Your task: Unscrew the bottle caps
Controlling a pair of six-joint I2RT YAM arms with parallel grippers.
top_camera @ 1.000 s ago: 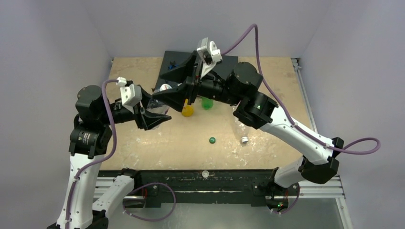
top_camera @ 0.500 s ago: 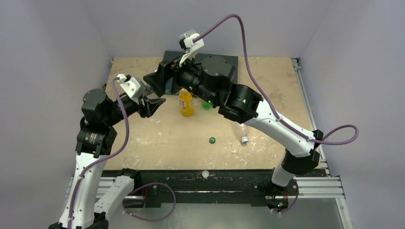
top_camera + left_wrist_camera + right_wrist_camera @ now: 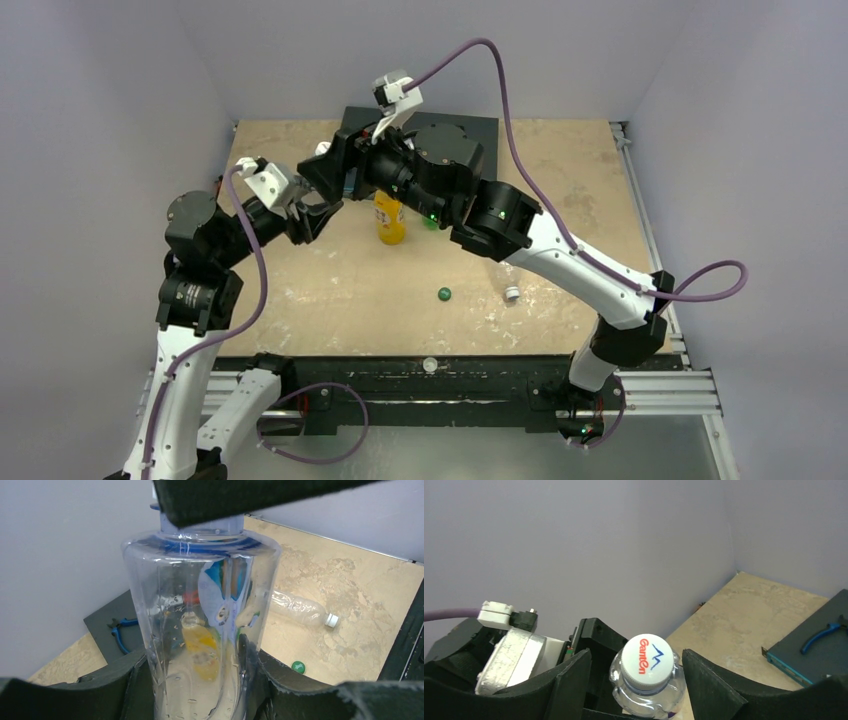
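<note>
While the left gripper (image 3: 196, 672) clamps the clear blue-labelled plastic bottle (image 3: 200, 605) steady, the right gripper (image 3: 639, 672), fingers open, straddles its white screw cap (image 3: 647, 661).

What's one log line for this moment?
left end effector: grips clear blue-labelled plastic bottle | right end effector: open astride its white round cap

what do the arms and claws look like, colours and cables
The left arm and right arm have white link shells and chunky black joint housings. A purple cable runs along each to a white-and-silver camera block at the wrist. Small green lights glow on the right arm. The left claw and right claw each have two broad matte black fingers.
</note>
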